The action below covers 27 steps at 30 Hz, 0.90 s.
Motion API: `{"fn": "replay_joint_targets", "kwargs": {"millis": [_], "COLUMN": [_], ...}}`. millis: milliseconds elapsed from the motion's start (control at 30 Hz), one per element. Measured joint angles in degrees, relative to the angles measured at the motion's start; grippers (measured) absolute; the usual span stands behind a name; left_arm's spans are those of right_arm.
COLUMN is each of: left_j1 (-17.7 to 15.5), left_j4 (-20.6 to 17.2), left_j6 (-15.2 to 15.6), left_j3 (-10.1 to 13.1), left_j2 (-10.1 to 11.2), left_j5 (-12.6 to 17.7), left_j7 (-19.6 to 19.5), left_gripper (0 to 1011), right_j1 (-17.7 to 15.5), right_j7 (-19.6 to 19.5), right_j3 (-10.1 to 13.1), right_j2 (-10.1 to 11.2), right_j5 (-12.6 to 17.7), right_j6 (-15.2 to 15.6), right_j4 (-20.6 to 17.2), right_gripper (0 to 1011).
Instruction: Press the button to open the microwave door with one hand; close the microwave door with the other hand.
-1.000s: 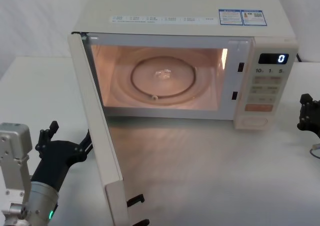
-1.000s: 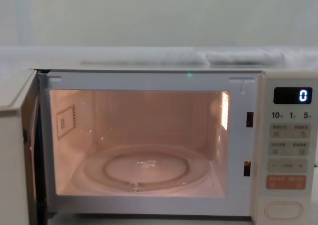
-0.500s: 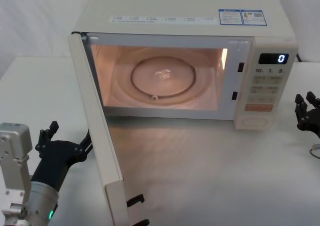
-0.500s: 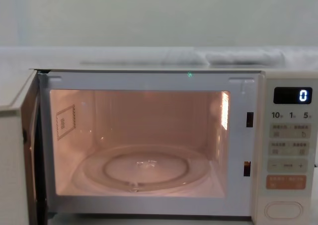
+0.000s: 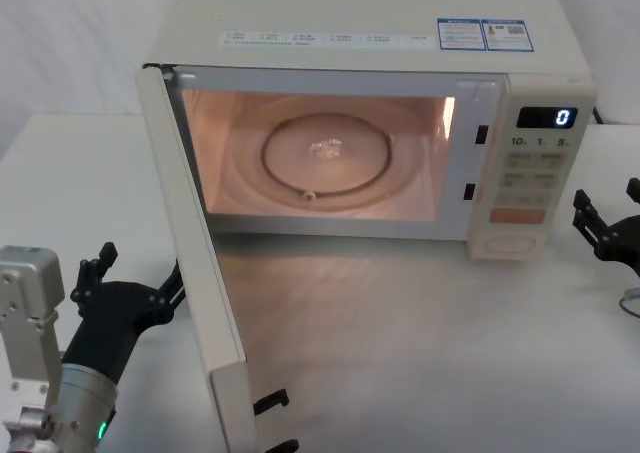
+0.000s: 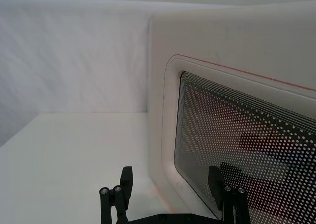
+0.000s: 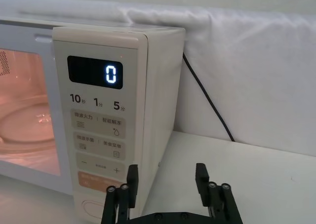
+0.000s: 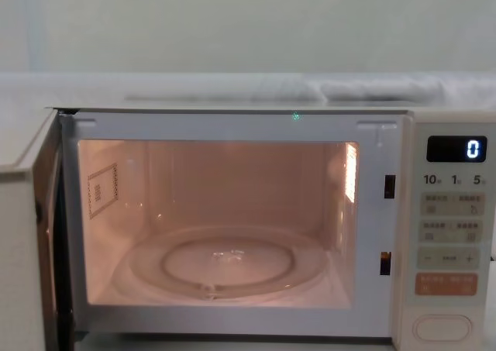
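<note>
The microwave door (image 5: 200,273) stands swung wide open toward me on the left, and the lit cavity shows behind it. In the left wrist view the door's (image 6: 163,100) outer face with its dotted dark window is close ahead. My left gripper (image 5: 135,273) sits low on the left beside that outer face, open (image 6: 173,194) and holding nothing. The cream pill-shaped button (image 5: 510,243) lies at the bottom of the control panel, and the button (image 8: 442,328) also shows in the chest view. My right gripper (image 5: 607,208) hovers to the right of the panel, open (image 7: 167,189) and empty.
A glass turntable (image 5: 325,158) lies inside the cavity. An orange key (image 5: 517,215) sits just above the button. A black power cable (image 7: 207,95) runs down behind the microwave's right side. White table (image 5: 420,353) stretches in front of the cavity.
The right gripper's fingers have spread from shut to open, and it has shifted slightly beside the panel. The left arm and the door have not moved.
</note>
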Motion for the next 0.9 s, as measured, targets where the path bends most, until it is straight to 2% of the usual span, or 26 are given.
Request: {"fn": "replay_joint_targets", "kwargs": {"millis": [300, 367, 900], "left_j1": [0.0, 0.0, 0.0], "left_j4": [0.0, 0.0, 0.0], "left_j6": [0.0, 0.0, 0.0], "left_j3": [0.0, 0.0, 0.0], "left_j2": [0.0, 0.0, 0.0], "left_j5": [0.0, 0.0, 0.0], "left_j7": [0.0, 0.0, 0.0], "left_gripper": [1001, 1001, 1001], "right_j1": [0.0, 0.0, 0.0], "right_j7": [-0.05, -0.05, -0.05], "right_j3": [0.0, 0.0, 0.0], "right_j2": [0.0, 0.0, 0.0], "right_j5": [-0.03, -0.03, -0.03], "right_j6": [0.0, 0.0, 0.0], "right_j4": [0.0, 0.0, 0.0], "right_gripper": [979, 1002, 1002]}}
